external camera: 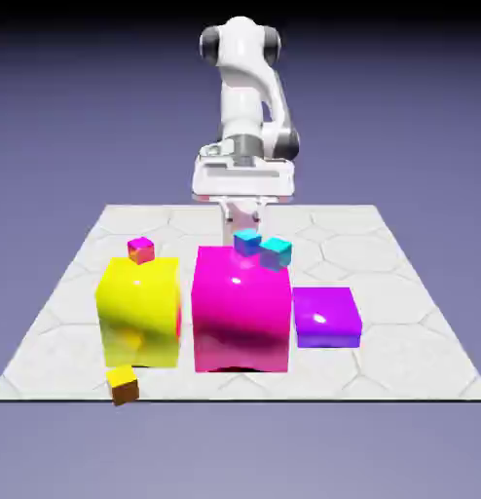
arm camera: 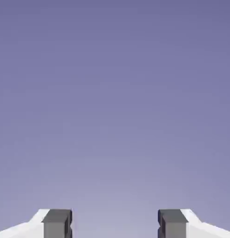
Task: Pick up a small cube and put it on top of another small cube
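The small cube point(external camera: 123, 383), yellow on top with orange-brown sides, lies at the table's front edge on the exterior view's left, just in front of the big yellow block point(external camera: 139, 310). My gripper point(external camera: 240, 226) hangs far from it, at the back of the table behind the big magenta block point(external camera: 240, 307). In the hand view the gripper point(arm camera: 114, 225) is open: its two grey fingertips point(arm camera: 57, 223) stand apart with only the plain backdrop between them. No cube shows in the hand view.
A tiny magenta-topped cube point(external camera: 140, 249) sits behind the yellow block. Two tiny cyan cubes point(external camera: 247, 241) point(external camera: 276, 252) lie close together behind the magenta block's top edge, near the gripper. A low purple block point(external camera: 325, 316) lies right of the magenta block.
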Motion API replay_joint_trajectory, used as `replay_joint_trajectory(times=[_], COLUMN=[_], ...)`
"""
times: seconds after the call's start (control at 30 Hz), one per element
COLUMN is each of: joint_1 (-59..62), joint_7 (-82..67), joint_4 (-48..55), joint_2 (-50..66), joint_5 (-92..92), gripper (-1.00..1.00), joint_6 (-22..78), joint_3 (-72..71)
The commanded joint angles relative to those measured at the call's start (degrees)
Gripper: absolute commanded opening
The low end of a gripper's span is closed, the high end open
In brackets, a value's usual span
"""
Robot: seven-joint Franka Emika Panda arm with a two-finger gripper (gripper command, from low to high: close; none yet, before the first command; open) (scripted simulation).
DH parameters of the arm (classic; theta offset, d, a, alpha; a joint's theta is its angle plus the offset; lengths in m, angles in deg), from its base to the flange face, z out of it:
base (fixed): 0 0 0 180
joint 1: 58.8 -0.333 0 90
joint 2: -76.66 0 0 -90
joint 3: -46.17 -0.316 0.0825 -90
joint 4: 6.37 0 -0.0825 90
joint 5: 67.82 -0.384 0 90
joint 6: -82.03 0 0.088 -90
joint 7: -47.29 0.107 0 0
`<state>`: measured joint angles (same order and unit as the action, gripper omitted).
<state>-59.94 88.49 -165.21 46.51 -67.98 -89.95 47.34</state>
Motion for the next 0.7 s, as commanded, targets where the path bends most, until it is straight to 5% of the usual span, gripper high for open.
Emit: replay_joint_trajectory(times=[0.0, 0.67], joint_1=[-0.4, -7.8], joint_7=[-1.0, -22.0], joint_4=[1.8, 37.6], joint_2=[2.1, 43.6], joint_5=[-0.1, -2.9], gripper=[0.0, 0.0], joint_6=[1.7, 35.4], joint_3=[1.0, 20.4])
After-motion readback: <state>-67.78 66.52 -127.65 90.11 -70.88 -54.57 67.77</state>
